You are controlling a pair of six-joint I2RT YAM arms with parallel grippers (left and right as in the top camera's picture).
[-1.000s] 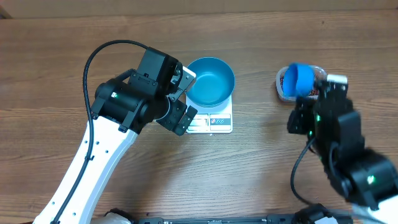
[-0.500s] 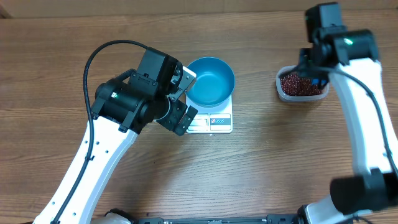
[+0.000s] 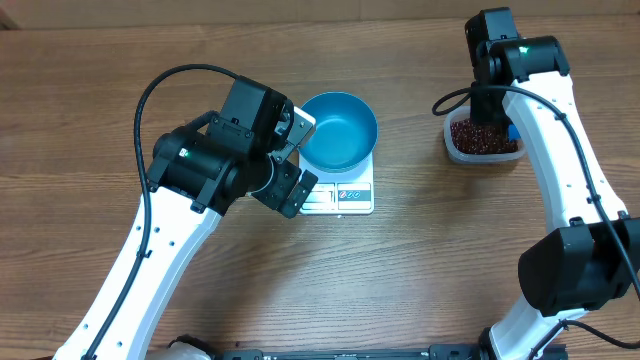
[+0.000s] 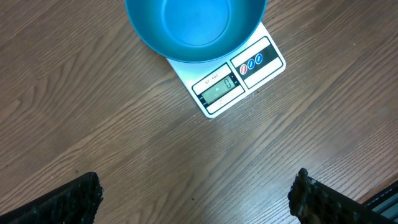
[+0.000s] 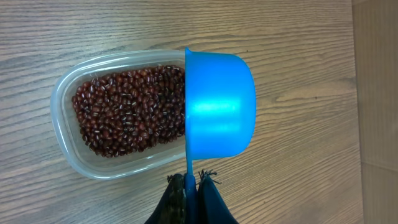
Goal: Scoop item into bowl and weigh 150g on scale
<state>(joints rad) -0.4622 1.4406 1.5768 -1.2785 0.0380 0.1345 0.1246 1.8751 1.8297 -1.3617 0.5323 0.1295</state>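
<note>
The right gripper, clamped on the scoop, is hovering over the beans, probably needing to dip next; the left gripper is standing wide apart

bowl sits on scale, mid table, covering its far part; display edge pokes out on the near side. tub stands well apart to the right, beans in it. scoop over one end of the tub.

scale display, reads 0
</note>
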